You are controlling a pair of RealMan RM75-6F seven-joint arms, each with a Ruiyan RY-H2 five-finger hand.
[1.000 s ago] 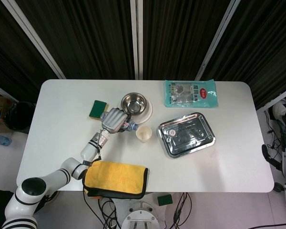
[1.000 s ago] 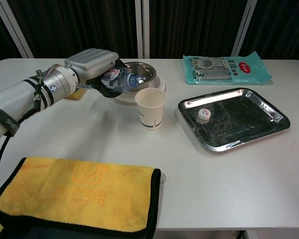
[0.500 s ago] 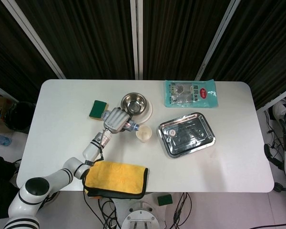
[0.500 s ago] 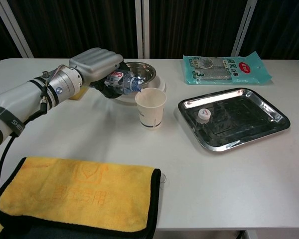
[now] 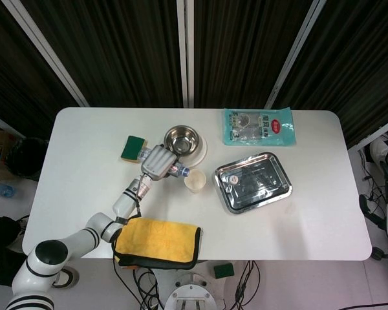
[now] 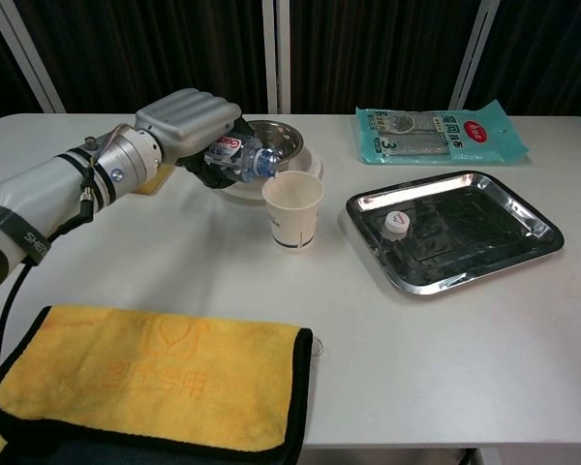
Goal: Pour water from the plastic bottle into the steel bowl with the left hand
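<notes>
While the left hand (image 6: pixel 189 121) grips the plastic bottle (image 6: pixel 238 155) with fingers wrapped over its body, the bottle lies tipped close to level, neck pointing toward the robot's right. Its open mouth sits just above the near rim of the paper cup (image 6: pixel 292 208), beside the steel bowl (image 6: pixel 276 141) rather than over it. Steel bowl rests on a white plate (image 6: pixel 308 165), behind the cup and partly hidden by the hand in the chest view. Head view agrees: left hand (image 5: pixel 158 161) between the bowl (image 5: pixel 182 138) and the cup (image 5: pixel 194 181), bottle neck (image 5: pixel 180 172) projecting toward the cup. Whether water is flowing cannot be told. Bottle cap (image 6: pixel 396 223) lies inside the steel tray (image 6: pixel 523 208). Yellow towel (image 6: pixel 155 378) at the table's near edge, green sponge (image 5: pixel 133 147) left of the bowl, wipes packet (image 6: pixel 436 131) at the far side. Right hand seen at the right edge of the head view.
</notes>
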